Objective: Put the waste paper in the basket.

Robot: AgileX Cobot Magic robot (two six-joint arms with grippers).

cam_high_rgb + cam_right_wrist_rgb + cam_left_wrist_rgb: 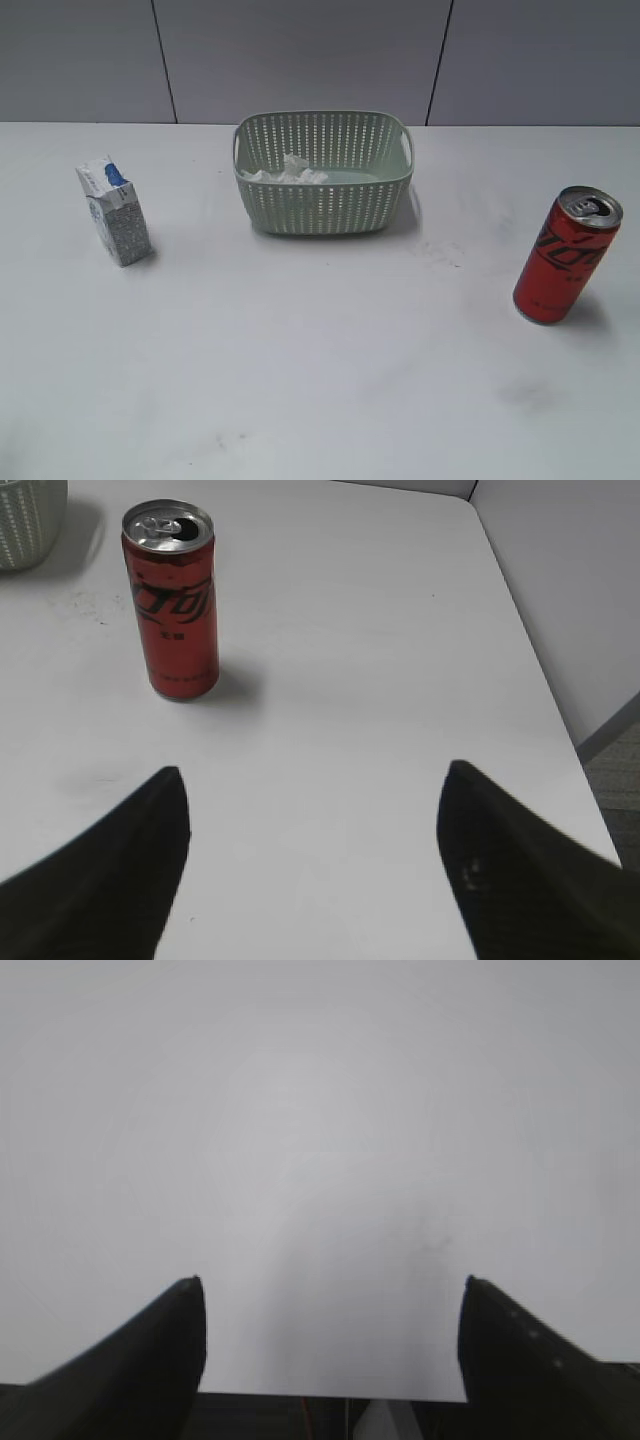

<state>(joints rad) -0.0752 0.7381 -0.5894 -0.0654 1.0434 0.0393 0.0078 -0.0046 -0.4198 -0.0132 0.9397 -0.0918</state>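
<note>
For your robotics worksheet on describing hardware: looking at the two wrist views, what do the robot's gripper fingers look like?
Only the fingers show. The left gripper has two dark, nearly black fingers, broad at the base, curving to narrow tips. The right gripper has the same black tapered fingers. Faint light spots can be made out on the fingers; the arms are out of view.

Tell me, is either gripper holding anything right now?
No. The left gripper and right gripper are both open over bare table; waste paper lies in the basket.
</note>
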